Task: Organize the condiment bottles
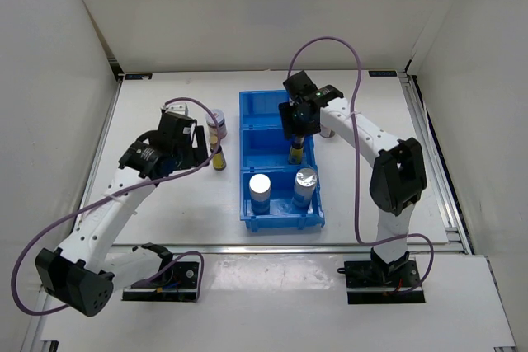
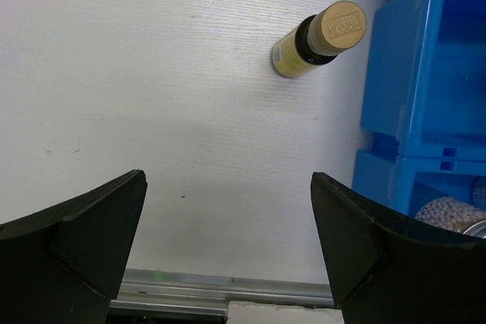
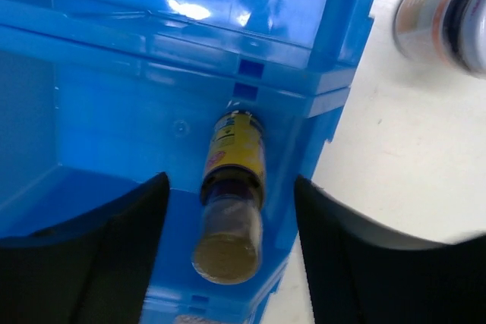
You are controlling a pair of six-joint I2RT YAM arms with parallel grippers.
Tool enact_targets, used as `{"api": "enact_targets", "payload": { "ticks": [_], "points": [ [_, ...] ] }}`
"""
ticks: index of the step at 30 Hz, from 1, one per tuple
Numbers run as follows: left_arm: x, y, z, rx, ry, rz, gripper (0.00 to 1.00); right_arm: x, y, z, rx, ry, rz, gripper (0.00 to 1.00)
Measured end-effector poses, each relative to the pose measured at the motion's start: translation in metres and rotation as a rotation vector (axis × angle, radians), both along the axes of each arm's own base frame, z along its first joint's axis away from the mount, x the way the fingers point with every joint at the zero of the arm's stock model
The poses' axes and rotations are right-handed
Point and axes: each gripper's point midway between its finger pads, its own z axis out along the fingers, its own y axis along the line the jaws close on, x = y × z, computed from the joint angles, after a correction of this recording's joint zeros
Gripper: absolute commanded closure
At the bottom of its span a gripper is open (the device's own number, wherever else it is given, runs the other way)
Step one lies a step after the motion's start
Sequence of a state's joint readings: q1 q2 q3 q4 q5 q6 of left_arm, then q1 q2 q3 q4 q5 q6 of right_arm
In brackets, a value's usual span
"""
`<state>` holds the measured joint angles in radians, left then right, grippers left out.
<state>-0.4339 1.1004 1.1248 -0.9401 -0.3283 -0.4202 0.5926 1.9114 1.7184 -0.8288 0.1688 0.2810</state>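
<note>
The white surface (image 1: pixel 165 204) carries a blue bin (image 1: pixel 280 220), which stands directly below the right hand (image 1: pixel 297 125). A slim brown bottle (image 2: pixel 319 39) with a yellow label stands upright on the surface, ahead of the left hand (image 2: pixel 228 180) and a little to its right. It is near the outer wall of the bin but does not touch it. A pale jar (image 1: pixel 216 124) with a white lid stands near this bottle, farther ahead of the same hand. A second jar (image 3: pixel 448 17), blurred, stands on the surface to the right of the right hand, outside the bin.

Likely a lab: white-walled robot test booth (image 1: pixel 247 6).
</note>
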Motion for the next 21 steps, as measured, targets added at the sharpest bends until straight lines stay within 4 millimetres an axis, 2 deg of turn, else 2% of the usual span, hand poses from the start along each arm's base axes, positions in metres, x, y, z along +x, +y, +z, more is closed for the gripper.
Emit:
{"api": "enact_targets", "payload": {
  "ticks": [2, 3, 6, 9, 11, 15, 20, 21],
  "points": [
    [0.003, -0.002, -0.002, -0.002, 0.004, 0.003, 0.0, 0.002, 0.0, 0.001, 0.002, -0.011, -0.005, 0.12],
    [0.005, -0.003, -0.003, -0.003, 0.007, 0.003, 0.0, 0.003, 0.0, 0.002, -0.003, -0.018, -0.006, 0.0],
    [0.014, -0.009, -0.007, -0.009, 0.011, -0.001, 0.0, 0.005, -0.004, 0.006, -0.021, -0.04, -0.016, 0.0],
    [0.027, -0.019, -0.011, -0.029, 0.009, -0.016, 0.0, 0.007, -0.01, 0.021, -0.038, -0.073, -0.033, 0.0],
    [0.035, -0.027, -0.014, -0.048, 0.007, -0.032, 0.0, 0.008, -0.013, 0.04, -0.029, -0.113, -0.044, 0.0],
    [0.058, -0.043, -0.022, -0.071, 0.004, -0.052, 0.0, 0.001, -0.023, 0.095, 0.025, -0.224, -0.063, 0.0],
    [0.086, -0.057, -0.05, -0.056, 0.045, -0.06, 0.0, -0.012, -0.036, 0.157, 0.106, -0.356, -0.082, 0.0],
    [0.09, -0.059, -0.058, -0.051, 0.057, -0.061, 0.04, -0.014, -0.037, 0.165, 0.118, -0.372, -0.083, 0.0]
  ]
}}
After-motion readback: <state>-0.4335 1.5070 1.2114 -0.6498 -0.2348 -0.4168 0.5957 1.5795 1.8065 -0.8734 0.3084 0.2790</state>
